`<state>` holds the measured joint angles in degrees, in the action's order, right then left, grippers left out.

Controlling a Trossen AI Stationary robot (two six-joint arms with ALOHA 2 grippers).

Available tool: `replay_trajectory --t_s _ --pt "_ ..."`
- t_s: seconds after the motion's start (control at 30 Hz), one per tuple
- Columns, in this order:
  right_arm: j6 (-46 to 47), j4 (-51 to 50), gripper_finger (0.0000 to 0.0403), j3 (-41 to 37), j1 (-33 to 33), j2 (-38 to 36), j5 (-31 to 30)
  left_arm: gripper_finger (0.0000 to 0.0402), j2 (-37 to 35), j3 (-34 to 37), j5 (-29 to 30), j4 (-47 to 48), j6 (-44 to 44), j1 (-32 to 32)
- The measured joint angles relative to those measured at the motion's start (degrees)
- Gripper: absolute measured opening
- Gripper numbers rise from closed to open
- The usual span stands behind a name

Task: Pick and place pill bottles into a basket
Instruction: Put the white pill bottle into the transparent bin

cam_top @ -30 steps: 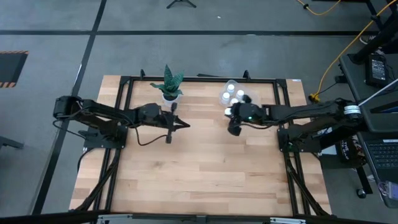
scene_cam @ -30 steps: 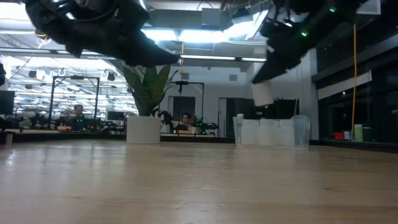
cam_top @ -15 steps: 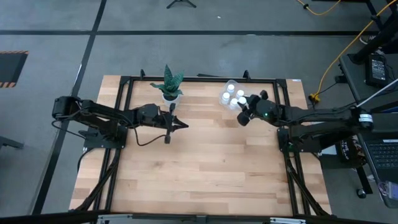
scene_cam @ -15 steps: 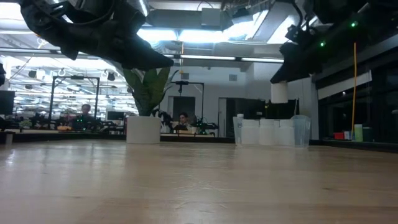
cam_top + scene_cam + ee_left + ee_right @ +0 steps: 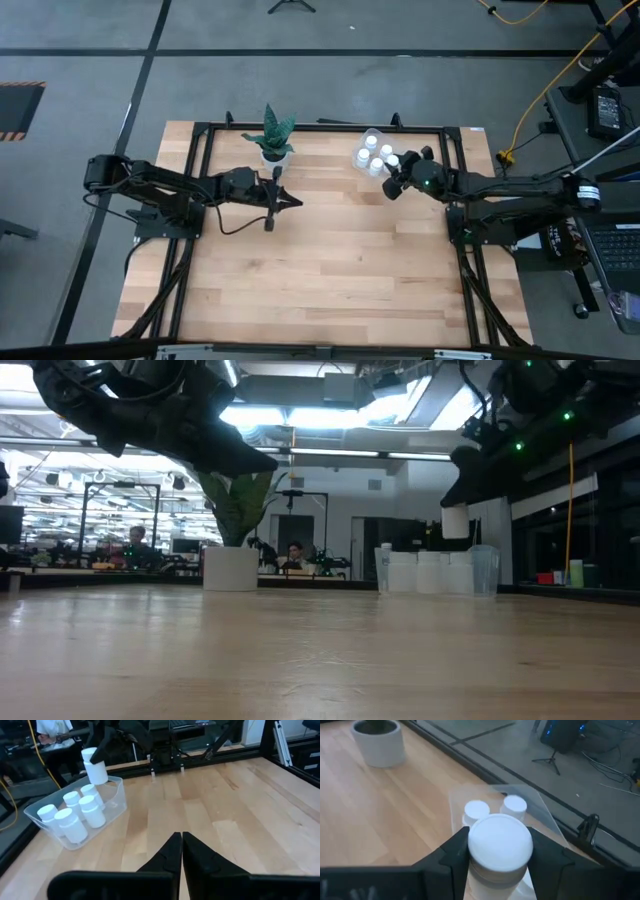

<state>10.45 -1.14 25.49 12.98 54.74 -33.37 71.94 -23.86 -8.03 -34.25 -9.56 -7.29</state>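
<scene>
Six pill bottles are showing in all. Five of them (image 5: 75, 815) are standing upright inside the basket (image 5: 117, 787), the clear tray sitting on the counter (image 5: 330, 270) near its far edge. The sixth bottle (image 5: 95, 765) is hanging in the air, pinched between the fingers of the right gripper (image 5: 392, 166), which is closed around its body with the white cap (image 5: 500, 842) pointing up past the fingertips. That bottle is hovering right over the basket's near rim, just above the ones already inside. The right arm is reaching in from its side of the counter, stretched out low and nearly level, wrist angled toward the tray.

The left gripper (image 5: 180, 851) is closed completely, its two dark fingers pressed together with nothing between them. It is hanging above the bare counter, well apart from the basket, pointing across toward it. Just beyond that gripper, a white pot with a green plant (image 5: 274, 137) is standing alone.
</scene>
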Motion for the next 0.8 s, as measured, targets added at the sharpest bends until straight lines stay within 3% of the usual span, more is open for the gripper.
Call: replay_trajectory --t_s 0.33,0.8 --pt "1.4 10.4 0.0155 -7.3 1.3 0.0 0.0 0.0003 0.0 0.0 0.0 0.2 0.0 0.0" --pt "3.5 13.8 0.0155 -7.6 1.3 8.2 0.5 0.0011 0.0 0.0 0.0 0.2 -0.2 0.0"
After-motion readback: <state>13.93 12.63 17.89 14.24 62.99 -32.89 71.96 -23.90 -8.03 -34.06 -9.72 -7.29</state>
